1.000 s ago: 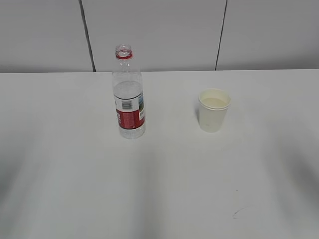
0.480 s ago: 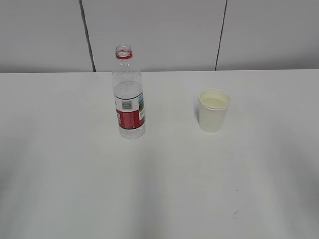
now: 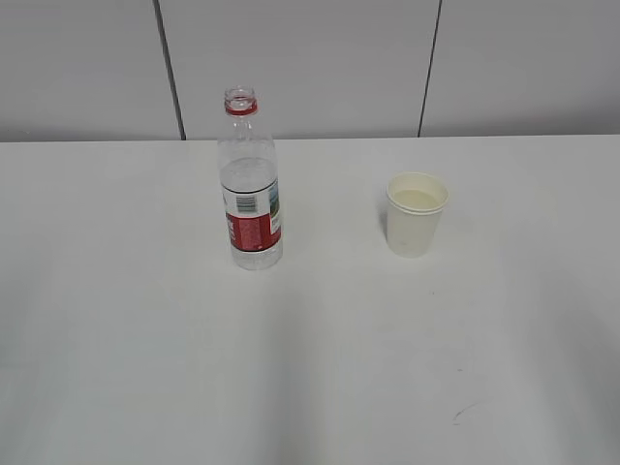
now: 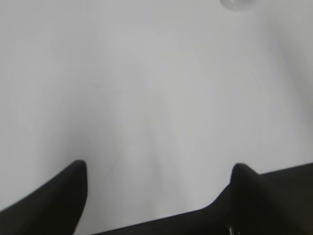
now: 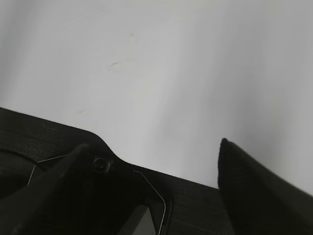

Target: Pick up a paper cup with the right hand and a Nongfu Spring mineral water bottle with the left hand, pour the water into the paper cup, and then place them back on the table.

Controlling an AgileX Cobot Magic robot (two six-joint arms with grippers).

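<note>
Bottle and cup have not moved across the last second. The Nongfu Spring mineral water bottle (image 3: pixel 251 184) stands upright and uncapped, left of centre on the worktop (image 3: pixel 310 368). The paper cup (image 3: pixel 417 214) stands upright, well apart to its right. Only the soft shadows at the near edges shift: a dark patch at lower right a second ago has thinned, and the faint scuff mark (image 3: pixel 463 414) reads clearly again. Judgement: both arms are moving off-frame, either not yet committed or already backed away.

Water (image 3: pixel 250 177) sits roughly at label-top height in the bottle. The cup interior looks pale cream; whether it holds liquid I cannot tell, so the stage of the task stays open.

Exterior view: both task items visible, no arm in frame.

Left wrist view: left hand's pincer (image 4: pixel 159 178) with fingers spread wide over bare worktop, nothing between them. A blurred roundish shape at the top edge may be the bottle's base.

Right wrist view: right hand's pincer (image 5: pixel 156 156) also apart and empty, above the scuff. No cup in sight.
</note>
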